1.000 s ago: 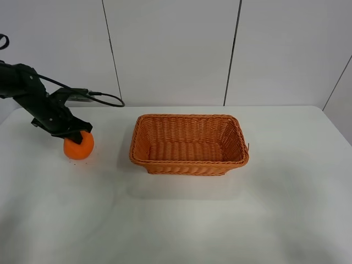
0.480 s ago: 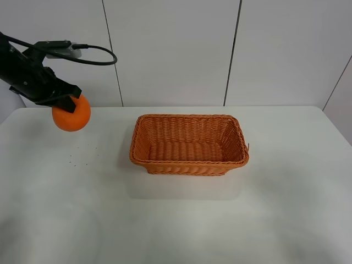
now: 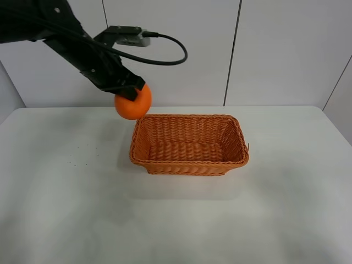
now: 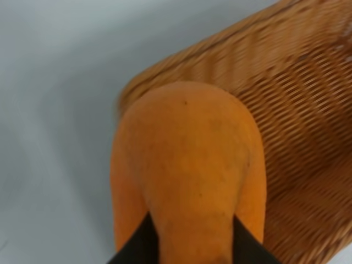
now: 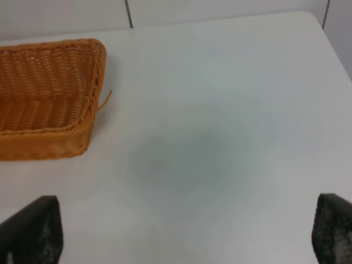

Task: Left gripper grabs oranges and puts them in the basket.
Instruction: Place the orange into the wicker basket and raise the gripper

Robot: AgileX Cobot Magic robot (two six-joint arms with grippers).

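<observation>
I am clamping my left pincer (image 3: 130, 91) on the orange (image 3: 132, 104) from above, holding it in the air at the ten o'clock corner of the basket (image 3: 190, 165), which is sitting on the white table (image 3: 55, 192); my right pincer (image 5: 181, 231) is hanging wide apart.

This looks like a robotics lab or test cell: a plain white bench (image 3: 181, 220) set against white wall panels (image 3: 170, 49) with dark seams, and a black robot arm (image 3: 77, 47) trailing a looped cable (image 3: 185, 53) above it.
</observation>
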